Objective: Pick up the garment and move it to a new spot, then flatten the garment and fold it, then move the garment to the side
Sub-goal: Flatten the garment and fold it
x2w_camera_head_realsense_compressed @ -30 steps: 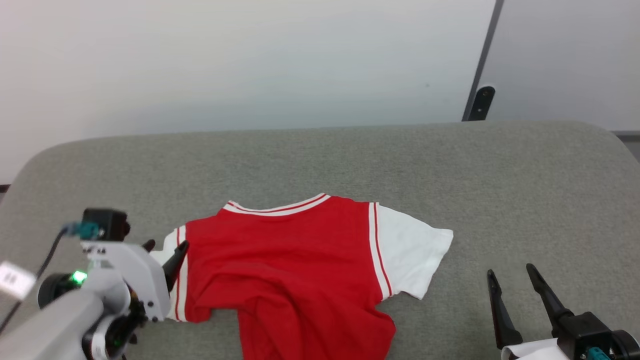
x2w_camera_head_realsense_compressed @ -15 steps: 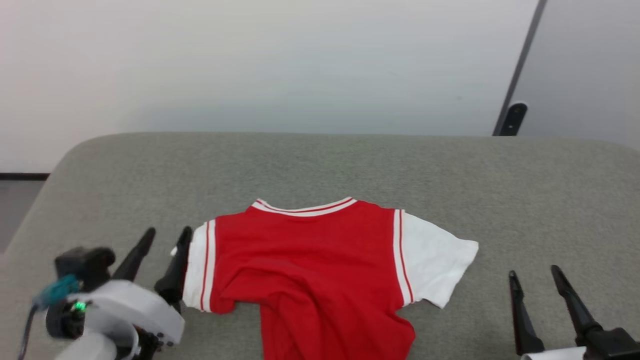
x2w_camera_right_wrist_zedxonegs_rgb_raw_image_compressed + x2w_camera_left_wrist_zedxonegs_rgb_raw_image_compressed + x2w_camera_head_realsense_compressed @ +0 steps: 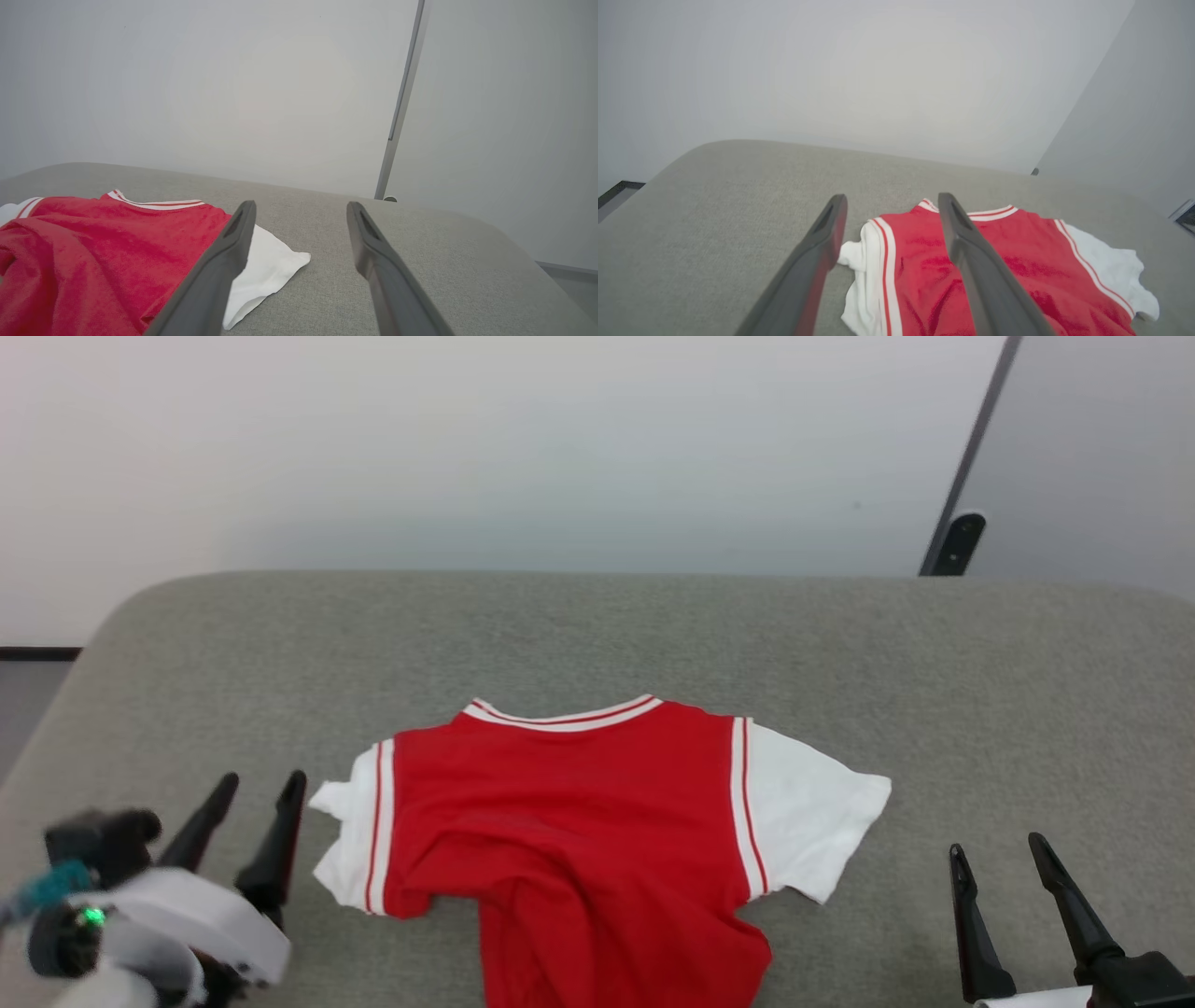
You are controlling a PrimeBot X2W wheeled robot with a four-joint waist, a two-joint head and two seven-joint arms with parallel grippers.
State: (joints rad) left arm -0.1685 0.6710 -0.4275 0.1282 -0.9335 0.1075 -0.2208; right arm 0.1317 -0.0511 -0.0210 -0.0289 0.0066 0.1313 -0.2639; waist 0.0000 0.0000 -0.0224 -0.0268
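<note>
Red-bodied jersey shirt [image 3: 560,803] [image 3: 1017,252] [image 3: 93,242] lies on the grey fabric-covered surface [image 3: 597,635], about midway between its left and right edges and toward the near edge. Striped collar trim [image 3: 560,717] points at the far edge. The hem end runs out of the bottom of the head view.

Cloth state: upper body fairly flat. Lower body is rumpled, with a diagonal fold. White sleeve [image 3: 812,821] on the right-edge side is spread out flat. White sleeve [image 3: 345,840] on the left-edge side is bunched and partly tucked against its red-and-white stripe.

Left pincer [image 3: 263,779] [image 3: 892,197]: fingers apart, nothing between them. Sits toward the near-left corner, just beside the bunched sleeve with a strip of bare surface between, no contact. Fingers point toward the far edge.

Right pincer [image 3: 995,845] [image 3: 301,203]: fingers apart, empty. Sits toward the near-right corner, clear of the flat sleeve, with bare surface between.

Background: pale wall [image 3: 467,448] beyond the far edge, and a dark upright strip [image 3: 976,448] with a dark fitting [image 3: 962,537] at its foot, behind the far-right corner.
</note>
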